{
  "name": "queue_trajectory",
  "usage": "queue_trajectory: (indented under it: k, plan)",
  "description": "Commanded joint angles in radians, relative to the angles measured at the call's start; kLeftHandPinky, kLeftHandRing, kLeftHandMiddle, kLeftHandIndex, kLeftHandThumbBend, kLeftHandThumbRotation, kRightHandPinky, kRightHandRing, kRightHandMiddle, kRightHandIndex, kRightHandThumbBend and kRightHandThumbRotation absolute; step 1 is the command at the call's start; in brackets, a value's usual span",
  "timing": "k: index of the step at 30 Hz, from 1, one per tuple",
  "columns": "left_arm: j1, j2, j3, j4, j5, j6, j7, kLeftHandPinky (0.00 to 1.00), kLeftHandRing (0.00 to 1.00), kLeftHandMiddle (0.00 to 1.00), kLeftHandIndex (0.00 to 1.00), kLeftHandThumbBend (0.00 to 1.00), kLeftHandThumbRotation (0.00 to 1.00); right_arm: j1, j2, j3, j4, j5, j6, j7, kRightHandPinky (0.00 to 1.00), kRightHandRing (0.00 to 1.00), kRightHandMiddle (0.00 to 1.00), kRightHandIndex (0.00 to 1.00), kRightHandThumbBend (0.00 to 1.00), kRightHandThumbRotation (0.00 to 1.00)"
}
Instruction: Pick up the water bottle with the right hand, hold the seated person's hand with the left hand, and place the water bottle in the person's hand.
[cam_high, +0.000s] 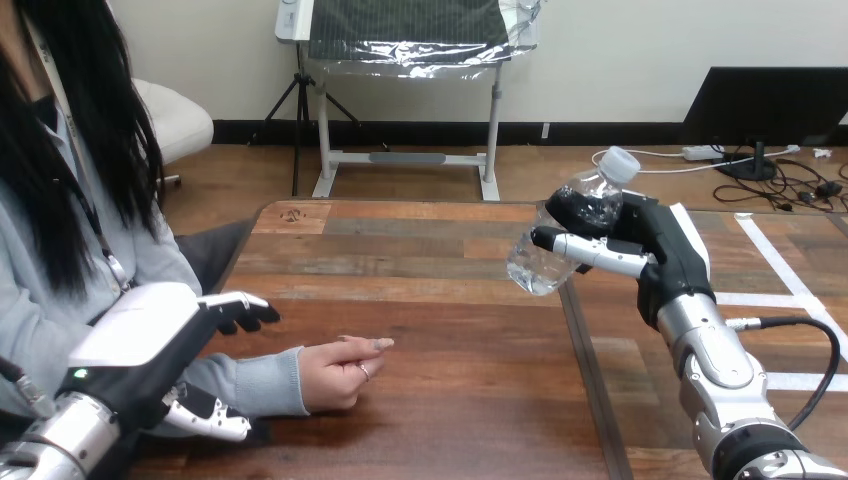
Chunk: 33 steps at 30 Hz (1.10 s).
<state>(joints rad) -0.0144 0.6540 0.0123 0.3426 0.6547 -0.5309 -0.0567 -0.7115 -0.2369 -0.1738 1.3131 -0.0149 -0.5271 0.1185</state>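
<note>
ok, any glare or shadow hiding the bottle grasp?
Head view: soft even light, no harsh glare; the clear bottle shows small highlights, the right hand curled round it reads plainly; only a faint shadow under the person's hand on the table.

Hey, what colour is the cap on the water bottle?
White. The cap shows best in the head view.

On the brown wooden plank table (440, 300), the person's hand (345, 372) lies toward the near left. The robot's black-and-white left hand (150, 345) sits just left of it, over the sleeved forearm. Well apart to the right, the black-and-white right hand (640, 250) grips a clear plastic water bottle (538, 262), tilted, above the table's right part.
</note>
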Motion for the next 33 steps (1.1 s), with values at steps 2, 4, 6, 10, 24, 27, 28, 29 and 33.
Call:
queue_trajectory:
  k: [2, 4, 6, 10, 24, 27, 28, 29, 33]
  plan:
    - [-0.112, 0.035, -0.048, 0.093, 0.032, -0.03, 0.062, 0.65, 0.7, 0.73, 0.74, 1.0, 0.24, -0.08, -0.001, -0.01, -0.071, 0.02, -0.062, 0.015, 0.34, 0.4, 0.47, 0.47, 0.77, 0.0]
    - [-0.126, 0.036, -0.061, 0.115, 0.041, -0.037, 0.071, 0.64, 0.7, 0.73, 0.74, 1.0, 0.24, -0.076, 0.0, -0.009, -0.074, 0.019, -0.065, 0.016, 0.34, 0.41, 0.47, 0.47, 0.77, 0.0]
    - [-0.138, 0.038, -0.073, 0.132, 0.046, -0.04, 0.076, 0.64, 0.69, 0.72, 0.74, 1.0, 0.25, -0.074, 0.0, -0.008, -0.076, 0.017, -0.066, 0.015, 0.34, 0.41, 0.47, 0.47, 0.77, 0.0]
    - [-0.162, 0.038, -0.101, 0.161, 0.061, -0.041, 0.082, 0.63, 0.69, 0.72, 0.74, 1.0, 0.26, -0.069, 0.003, -0.01, -0.081, 0.022, -0.068, 0.02, 0.35, 0.41, 0.48, 0.48, 0.76, 0.0]
    - [-0.21, 0.031, -0.162, 0.196, 0.076, -0.005, 0.055, 0.62, 0.67, 0.71, 0.74, 1.0, 0.3, -0.055, 0.009, -0.016, -0.094, 0.045, -0.088, 0.052, 0.37, 0.43, 0.49, 0.48, 0.74, 0.0]
    - [-0.214, 0.031, -0.172, 0.196, 0.076, 0.009, 0.048, 0.62, 0.67, 0.71, 0.73, 1.0, 0.3, -0.051, 0.011, -0.019, -0.098, 0.05, -0.093, 0.058, 0.37, 0.43, 0.49, 0.48, 0.74, 0.0]
    - [-0.216, 0.03, -0.176, 0.192, 0.076, 0.019, 0.04, 0.62, 0.66, 0.71, 0.73, 1.0, 0.3, -0.05, 0.012, -0.02, -0.1, 0.052, -0.094, 0.06, 0.37, 0.43, 0.49, 0.48, 0.74, 0.0]
    - [-0.217, 0.03, -0.179, 0.19, 0.076, 0.026, 0.035, 0.62, 0.66, 0.7, 0.72, 1.0, 0.31, -0.05, 0.013, -0.02, -0.101, 0.053, -0.094, 0.061, 0.37, 0.43, 0.49, 0.48, 0.74, 0.0]
    - [-0.218, 0.031, -0.187, 0.18, 0.075, 0.045, 0.017, 0.62, 0.66, 0.69, 0.72, 1.0, 0.31, -0.045, 0.013, -0.017, -0.108, 0.052, -0.099, 0.06, 0.37, 0.43, 0.48, 0.48, 0.74, 0.0]
